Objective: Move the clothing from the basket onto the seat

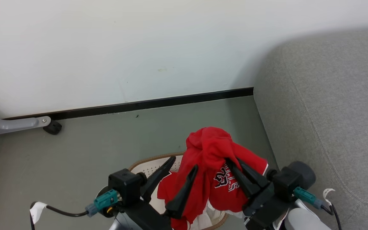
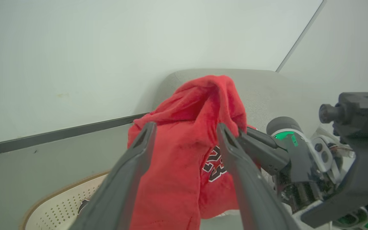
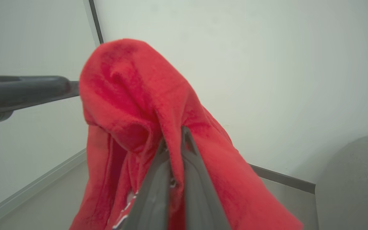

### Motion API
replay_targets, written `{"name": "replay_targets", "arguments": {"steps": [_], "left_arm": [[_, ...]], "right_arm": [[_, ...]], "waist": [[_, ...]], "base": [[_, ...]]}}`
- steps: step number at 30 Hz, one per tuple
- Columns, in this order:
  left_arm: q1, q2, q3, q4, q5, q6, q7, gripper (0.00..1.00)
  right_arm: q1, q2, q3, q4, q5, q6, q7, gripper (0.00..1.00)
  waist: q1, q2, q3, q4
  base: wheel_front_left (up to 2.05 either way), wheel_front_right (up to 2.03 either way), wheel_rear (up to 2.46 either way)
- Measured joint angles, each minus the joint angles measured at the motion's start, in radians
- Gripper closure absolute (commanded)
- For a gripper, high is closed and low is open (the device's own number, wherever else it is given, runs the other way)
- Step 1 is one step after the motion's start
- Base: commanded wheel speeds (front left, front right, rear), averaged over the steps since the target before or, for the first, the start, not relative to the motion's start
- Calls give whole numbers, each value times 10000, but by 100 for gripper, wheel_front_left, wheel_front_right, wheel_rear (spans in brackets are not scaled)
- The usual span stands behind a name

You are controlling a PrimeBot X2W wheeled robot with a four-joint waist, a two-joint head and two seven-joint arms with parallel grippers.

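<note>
A red jersey (image 1: 208,150) with black-and-white lettering hangs bunched above the basket (image 1: 149,166). My right gripper (image 1: 233,163) is shut on a fold of it; in the right wrist view the two fingers (image 3: 158,179) pinch the red cloth (image 3: 133,95). My left gripper (image 1: 184,164) stands open just left of it, and the jersey (image 2: 187,105) drapes behind its spread fingers (image 2: 129,172). A white garment (image 1: 208,220) peeks out under the jersey, in the basket. The grey seat (image 1: 331,111) fills the right side.
A white wall with a black skirting strip (image 1: 145,103) runs behind the grey floor. A grey metal leg with a black foot (image 1: 52,127) stands at the far left. The basket's perforated wall (image 2: 62,204) shows below my left fingers. The seat (image 3: 353,179) lies to the right.
</note>
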Motion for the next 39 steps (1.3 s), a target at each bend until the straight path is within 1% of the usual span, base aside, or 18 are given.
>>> {"name": "replay_targets", "arguments": {"steps": [5, 10, 17, 19, 26, 28, 29, 33, 34, 39], "left_arm": [[291, 190, 50, -100, 203, 100, -176, 0], [379, 328, -8, -105, 543, 94, -347, 0], [548, 497, -173, -113, 815, 77, -663, 0], [604, 502, -217, -134, 897, 2, -813, 0], [617, 564, -253, -224, 1227, -4, -1250, 0], [628, 596, -251, -242, 1244, -6, -1421, 0], [640, 612, -249, -257, 1248, -6, -1469, 0], [823, 660, -249, -336, 1352, -6, -1674, 0], [823, 660, -249, -336, 1352, -6, -1674, 0], [1013, 790, -242, -359, 1413, -6, -1862, 0]], "right_arm": [[-57, -100, -374, -121, 0, -2, 0, 100], [-73, -330, -756, -236, 0, -12, 0, 100], [-140, -422, -1070, -502, -2, -94, 0, 100], [-159, -441, -1114, -537, -4, -102, 0, 100], [-154, -454, -1149, -732, -31, -105, 0, 100], [-132, -456, -1162, -842, -48, -117, 0, 100], [-105, -456, -1177, -892, -98, -194, 0, 100], [71, -485, -1312, -978, -125, -238, 0, 100], [71, -485, -1312, -978, -125, -238, 0, 100], [245, -679, -1613, -1143, -125, -372, 0, 100]], "waist": [[0, 1, 45, -179], [0, 1, 77, -425], [0, 2, 134, -881], [0, 2, 151, -1029], [0, 1, 209, -1614], [0, 1, 222, -1898], [0, 1, 224, -1996], [0, 1, 223, -2411], [0, 1, 223, -2411], [0, 1, 197, -2957]], "base": [[0, 0, 0], [0, 0, 0], [0, 0, 0], [0, 0, 0], [0, 0, 0], [0, 0, 0], [0, 0, 0], [0, 0, 0], [0, 0, 0], [0, 0, 0]]}}
